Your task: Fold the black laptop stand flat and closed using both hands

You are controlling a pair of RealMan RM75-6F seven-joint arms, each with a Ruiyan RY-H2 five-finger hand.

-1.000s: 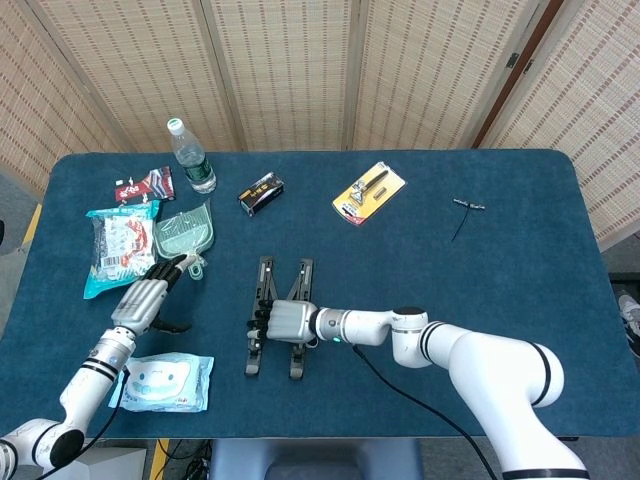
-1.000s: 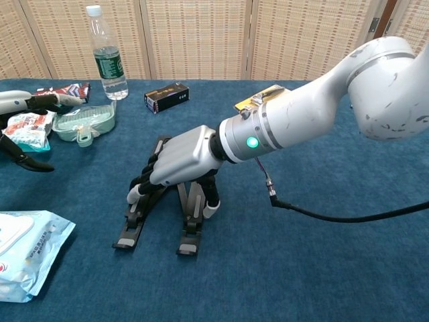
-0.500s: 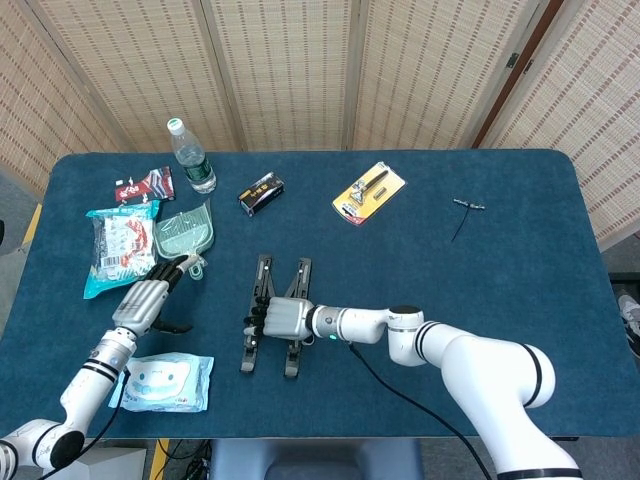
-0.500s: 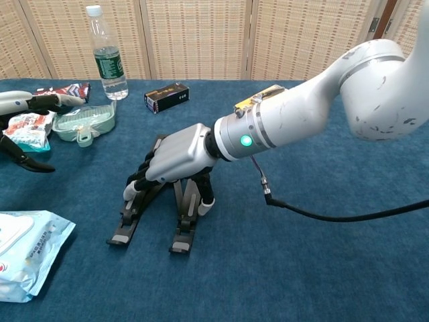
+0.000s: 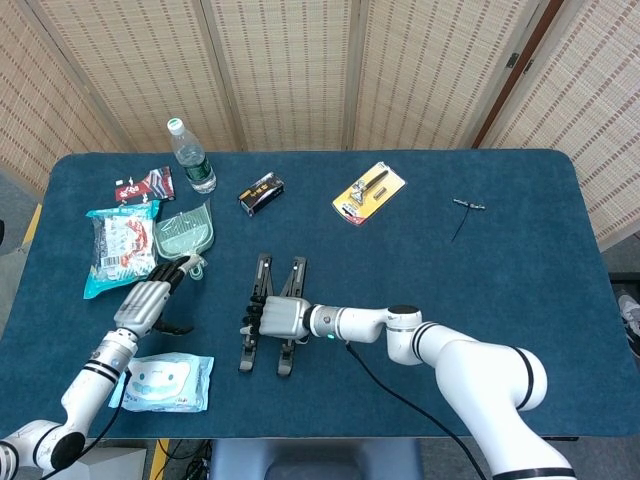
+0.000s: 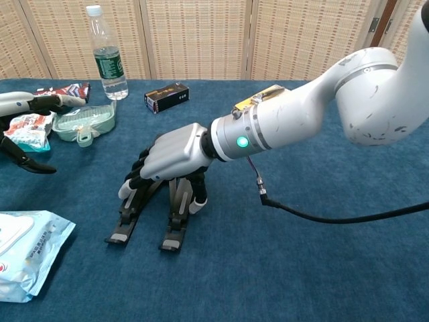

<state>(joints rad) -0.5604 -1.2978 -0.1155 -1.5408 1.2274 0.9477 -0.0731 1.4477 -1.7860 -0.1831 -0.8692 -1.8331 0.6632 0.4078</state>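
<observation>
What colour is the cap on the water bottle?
White; the cap shows best in the chest view.

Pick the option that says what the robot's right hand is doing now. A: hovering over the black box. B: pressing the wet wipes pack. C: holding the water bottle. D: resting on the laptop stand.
D: the right hand sits on the laptop stand, fingers draped over its legs.

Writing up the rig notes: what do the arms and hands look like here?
Glossy white arms. The right arm has a silver wrist cuff with a green light and a black cable trailing off it. The right hand and left hand are silver-backed with black fingers. Left forearm has black bands.
</observation>
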